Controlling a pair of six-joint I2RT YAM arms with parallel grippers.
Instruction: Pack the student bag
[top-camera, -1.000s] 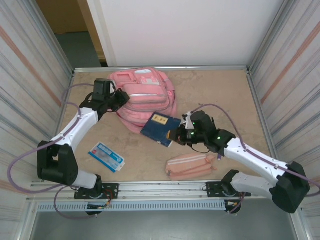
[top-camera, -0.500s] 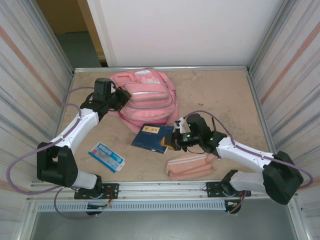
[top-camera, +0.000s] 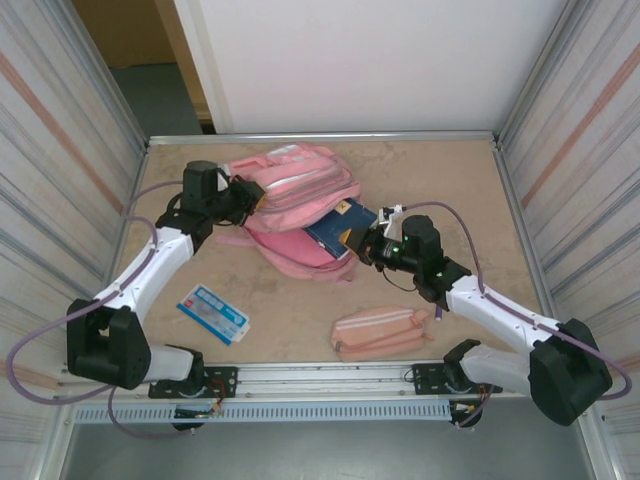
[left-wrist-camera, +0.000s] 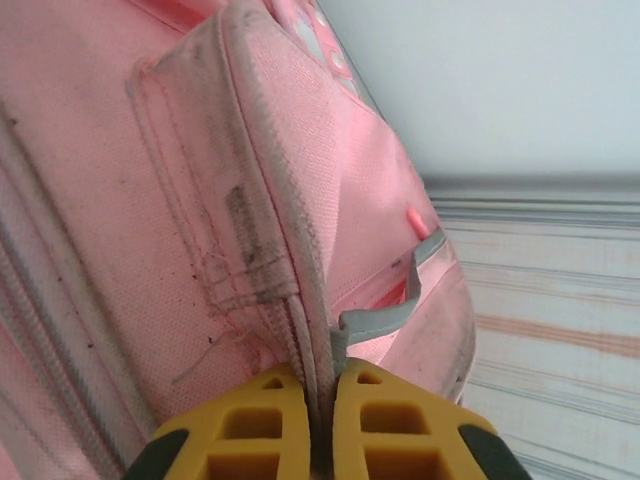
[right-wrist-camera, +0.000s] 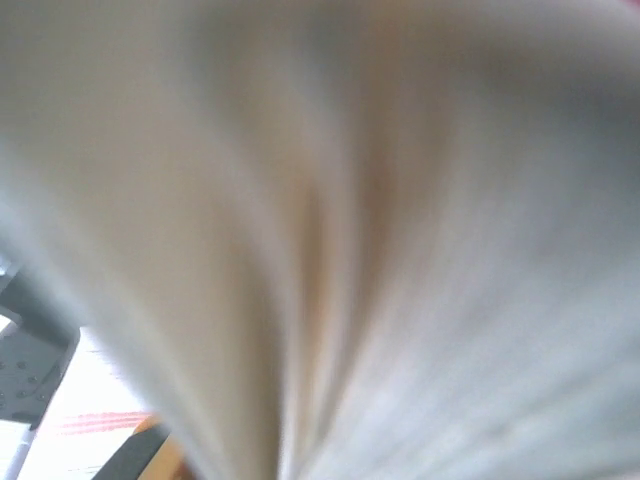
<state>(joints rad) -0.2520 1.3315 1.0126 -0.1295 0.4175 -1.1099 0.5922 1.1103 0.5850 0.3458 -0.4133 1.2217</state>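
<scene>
One student bag (top-camera: 300, 178), one book (top-camera: 333, 226), one pouch (top-camera: 380, 332), one packet (top-camera: 212, 312)

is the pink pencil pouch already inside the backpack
No, the pencil pouch lies on the table near the front edge, apart from the student bag.

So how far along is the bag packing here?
Done: the bag is open, with the left gripper pinching its top flap up. In hand: the right gripper holds the blue book, whose far end sits at the opening, not fully inside. Left: the pink pouch and the blue-and-white packet lie on the table near the arm bases; then closing the bag.
</scene>
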